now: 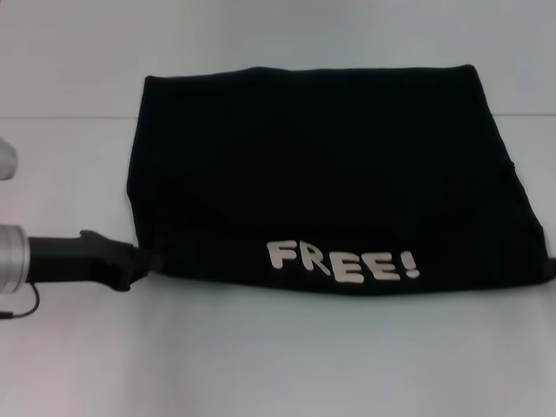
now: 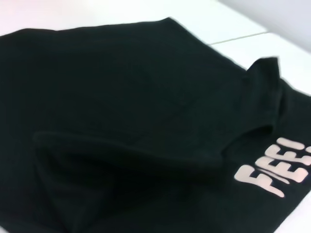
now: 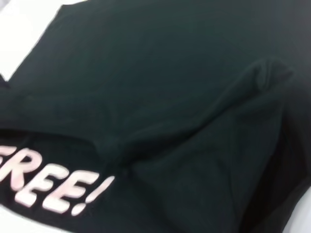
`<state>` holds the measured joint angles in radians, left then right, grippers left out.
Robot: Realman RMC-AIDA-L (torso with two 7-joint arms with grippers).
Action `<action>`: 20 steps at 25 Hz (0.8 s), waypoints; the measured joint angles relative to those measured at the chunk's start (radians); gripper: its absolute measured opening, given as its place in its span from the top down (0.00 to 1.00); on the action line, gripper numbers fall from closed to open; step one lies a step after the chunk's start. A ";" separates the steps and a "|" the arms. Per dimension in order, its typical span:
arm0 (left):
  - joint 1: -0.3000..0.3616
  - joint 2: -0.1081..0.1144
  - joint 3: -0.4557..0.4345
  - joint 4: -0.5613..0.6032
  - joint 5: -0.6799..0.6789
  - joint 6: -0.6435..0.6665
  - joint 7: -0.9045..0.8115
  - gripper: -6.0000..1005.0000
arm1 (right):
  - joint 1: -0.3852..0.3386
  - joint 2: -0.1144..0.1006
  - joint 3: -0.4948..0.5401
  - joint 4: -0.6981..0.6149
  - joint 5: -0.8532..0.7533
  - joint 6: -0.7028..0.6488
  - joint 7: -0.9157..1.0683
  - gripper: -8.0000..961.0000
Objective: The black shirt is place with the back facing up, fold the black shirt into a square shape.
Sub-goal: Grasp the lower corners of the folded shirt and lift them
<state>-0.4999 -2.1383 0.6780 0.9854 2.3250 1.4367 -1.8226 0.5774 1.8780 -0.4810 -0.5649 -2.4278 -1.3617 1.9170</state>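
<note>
Nearest the head camera, at lower left of frame: left gripper (image 1: 137, 265), dark rigid hand on a silver wrist, reaching rightward, tip touching the near left corner of the large black soft fabric shirt (image 1: 321, 165). Jaw width impossible to tell. Spread across centre and right of the white table (image 1: 261, 356): that shirt, folded to a rough rectangle, pale "FREE!" lettering (image 1: 343, 262) along its near edge. At far right edge, only a dark sliver by the shirt's near right corner; right gripper not identifiable.
</note>
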 joint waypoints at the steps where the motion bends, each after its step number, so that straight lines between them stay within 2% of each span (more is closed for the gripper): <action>1: 0.010 0.000 -0.038 0.010 0.001 0.068 0.003 0.99 | -0.015 0.000 0.007 -0.010 0.000 -0.031 -0.013 0.99; 10: 0.044 0.009 -0.158 0.000 0.006 0.250 0.035 0.99 | -0.141 -0.005 0.022 -0.100 -0.002 -0.205 -0.070 0.99; 11: 0.054 0.010 -0.200 -0.006 0.006 0.315 0.049 0.99 | -0.150 -0.008 0.025 -0.105 -0.003 -0.212 -0.074 0.99; 14: 0.073 0.010 -0.240 -0.008 0.006 0.378 0.055 0.99 | -0.168 -0.018 0.037 -0.108 -0.007 -0.239 -0.095 0.99; 20: 0.123 0.004 -0.277 -0.009 0.008 0.425 0.055 0.99 | -0.184 -0.029 0.042 -0.108 -0.024 -0.309 -0.110 0.99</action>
<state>-0.3770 -2.1344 0.4010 0.9768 2.3326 1.8621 -1.7671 0.3930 1.8488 -0.4395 -0.6732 -2.4513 -1.6706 1.8069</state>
